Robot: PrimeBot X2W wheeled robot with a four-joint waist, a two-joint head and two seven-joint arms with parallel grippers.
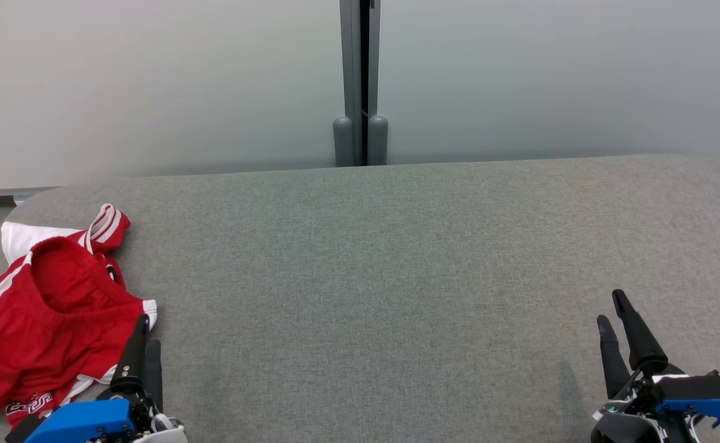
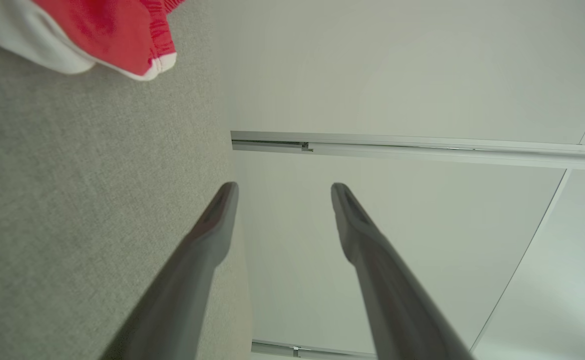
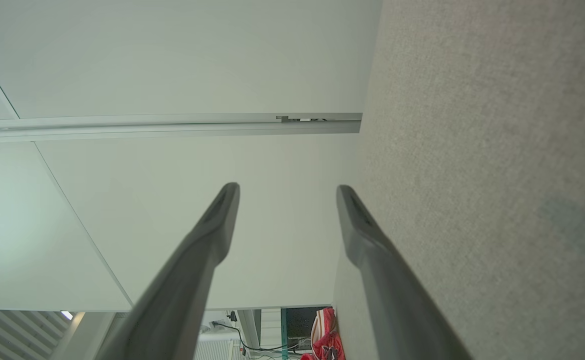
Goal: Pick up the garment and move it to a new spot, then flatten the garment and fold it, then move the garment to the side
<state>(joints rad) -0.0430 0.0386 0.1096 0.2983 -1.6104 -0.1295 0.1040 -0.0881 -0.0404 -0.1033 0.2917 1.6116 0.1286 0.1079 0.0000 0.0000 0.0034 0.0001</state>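
Observation:
A crumpled red garment [image 1: 46,314] with white stripes and white trim lies bunched at the left edge of the grey table [image 1: 397,258]. My left gripper [image 1: 149,329] stands open at the lower left, its fingers just beside the garment's right edge, nothing between them. In the left wrist view the garment's red and white hem [image 2: 107,35] shows at the top left, beyond the open left gripper [image 2: 283,192]. My right gripper [image 1: 611,306] is open at the lower right, far from the garment. The right wrist view shows the open right gripper [image 3: 287,192] and a bit of the garment [image 3: 328,340].
The grey cloth-covered table stretches wide between the two grippers. Behind it stands a pale wall with a grey vertical post [image 1: 360,86] at the middle. The table's far edge runs across the head view; its left corner is rounded.

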